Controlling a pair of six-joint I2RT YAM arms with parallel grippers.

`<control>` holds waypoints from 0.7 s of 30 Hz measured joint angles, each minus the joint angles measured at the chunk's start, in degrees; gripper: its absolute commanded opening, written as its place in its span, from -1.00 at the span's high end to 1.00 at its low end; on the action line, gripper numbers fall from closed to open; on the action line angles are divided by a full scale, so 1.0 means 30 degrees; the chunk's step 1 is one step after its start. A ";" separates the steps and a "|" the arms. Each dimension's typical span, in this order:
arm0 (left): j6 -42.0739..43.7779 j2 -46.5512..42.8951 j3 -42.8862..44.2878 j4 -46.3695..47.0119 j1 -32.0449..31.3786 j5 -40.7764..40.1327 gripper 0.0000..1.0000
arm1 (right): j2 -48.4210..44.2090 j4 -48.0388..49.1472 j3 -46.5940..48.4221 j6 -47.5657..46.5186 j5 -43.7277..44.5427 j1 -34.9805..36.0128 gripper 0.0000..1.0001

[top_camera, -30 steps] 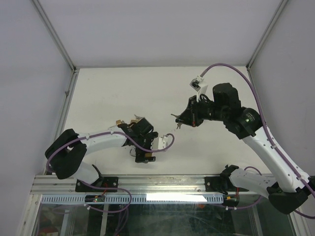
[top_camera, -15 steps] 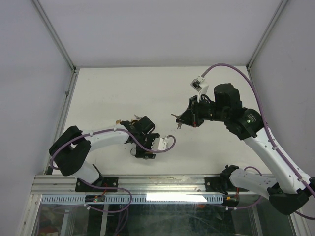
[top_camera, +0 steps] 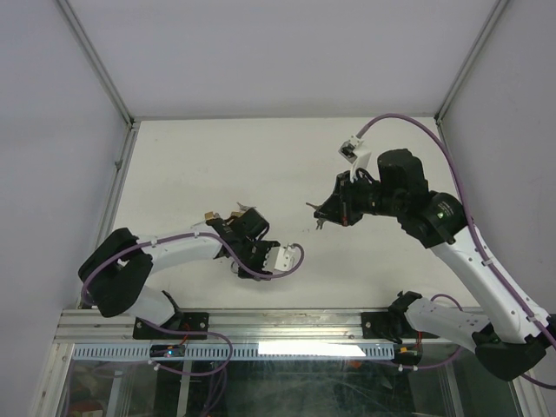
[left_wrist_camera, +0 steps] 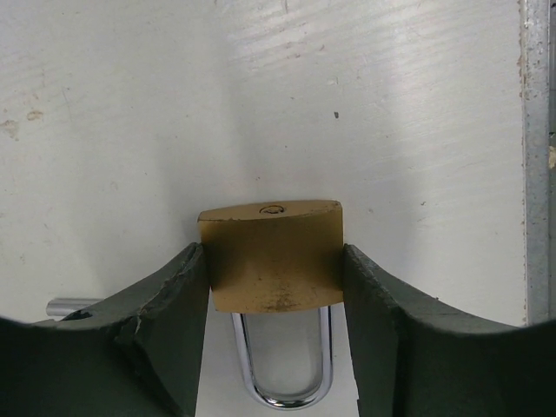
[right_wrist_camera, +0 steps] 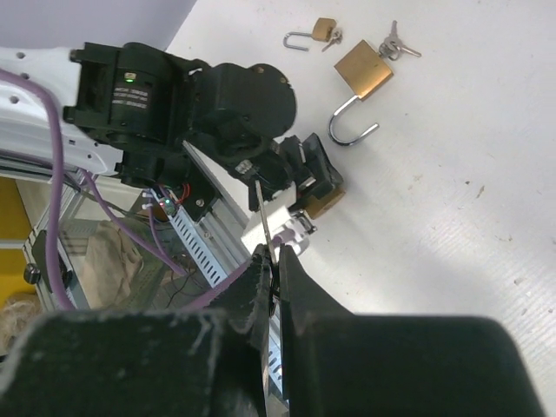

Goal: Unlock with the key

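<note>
Tightening my left gripper [left_wrist_camera: 274,261], I'm clamping the square brass padlock [left_wrist_camera: 271,261] between its jaws. My right gripper [right_wrist_camera: 274,261] is pinching the slim silver key [right_wrist_camera: 258,204], ready.

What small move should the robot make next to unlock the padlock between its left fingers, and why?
Probably squeeze the left gripper firmly on the padlock: its fingers stand against both sides of the brass body, which sits slightly tilted. The right gripper holds the key well away, and inserting it needs a steady lock.
</note>
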 measured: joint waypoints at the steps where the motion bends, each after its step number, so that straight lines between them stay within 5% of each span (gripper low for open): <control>1: -0.0007 -0.0255 -0.0219 0.0160 0.0000 -0.0022 1.00 | 0.0000 -0.0226 0.0022 0.0007 0.0219 0.0000 1.00; 12: -0.0466 -0.9049 -0.1894 0.3563 0.0248 -0.1333 1.00 | 0.1392 -0.2397 0.0153 0.0321 0.1341 0.0860 1.00; 21: 0.1719 -1.1052 -0.0321 0.7133 0.0248 -0.2608 1.00 | 0.3949 -0.2550 0.2943 0.0576 0.3366 0.3840 1.00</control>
